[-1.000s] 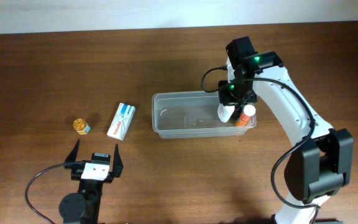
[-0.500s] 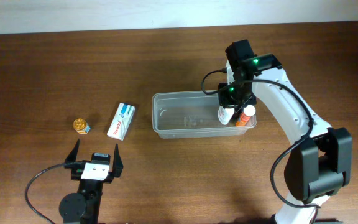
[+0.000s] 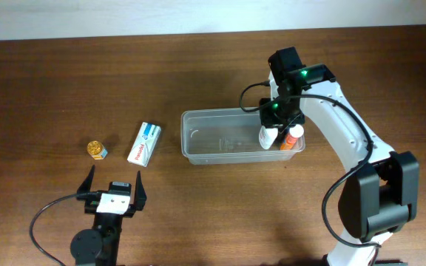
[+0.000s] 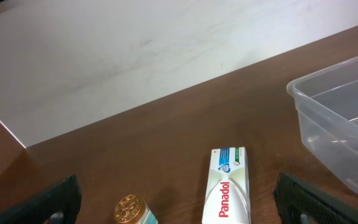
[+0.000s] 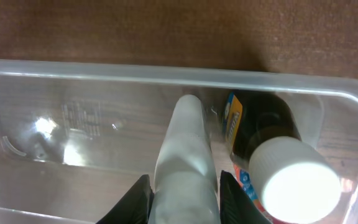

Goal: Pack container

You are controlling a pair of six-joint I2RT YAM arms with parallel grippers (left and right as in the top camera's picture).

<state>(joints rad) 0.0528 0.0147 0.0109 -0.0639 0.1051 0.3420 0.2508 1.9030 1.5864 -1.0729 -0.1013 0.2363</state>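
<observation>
Nearest the base, the left gripper (image 3: 115, 179) hangs with its jaws spread wide and empty over the wooden table (image 3: 220, 207). Just beyond it lie a Panadol box (image 3: 144, 143) and, to its left, a small gold-lidded jar (image 3: 96, 150). Farther on, mid-table, sits the clear container (image 3: 187, 140); at its right end the right gripper (image 5: 185, 199) is letting go of a white bottle (image 5: 184, 155), beside a white-capped bottle (image 5: 288, 174) lying inside.

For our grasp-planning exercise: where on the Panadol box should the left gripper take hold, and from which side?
Come from above and close across the middle of the Panadol box, fingers on its two long sides. It lies flat, long and narrow, nothing touching it. The left gripper nearby is open.
</observation>
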